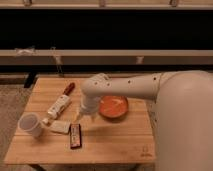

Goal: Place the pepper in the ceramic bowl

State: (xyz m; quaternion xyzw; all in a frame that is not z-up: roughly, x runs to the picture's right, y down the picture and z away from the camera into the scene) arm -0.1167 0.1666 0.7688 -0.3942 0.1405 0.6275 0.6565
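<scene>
Found jaws spread, nothing pinched. Located gripper (85, 116) hanging fingers-down over bare wood, between the white tube (59, 106) and the ceramic bowl (113, 107), just beside the bowl's left rim. Spotted the pepper (69, 88) lying flat on the wooden table (115, 142) at the tube's far end, back-left of the gripper and apart from it. Could not tell whether pepper and tube touched. Not gripped, not in bowl. Read the spread stance as prep for a top-down pick: wide enough to straddle a slim pepper across its short axis. Noted arm (135, 87) reaching in from the right, along the bowl's far side, with most of the bowl's inside left open for a drop. Logged clutter toward the front: white cup (31, 125), flat white packet (60, 126), dark bar (75, 136) just front of the gripper. Flagged tube as the risk: near enough to the pepper to get clipped by a finger. Rated task as barely begun; needed shift back-left, descent, squeeze.
</scene>
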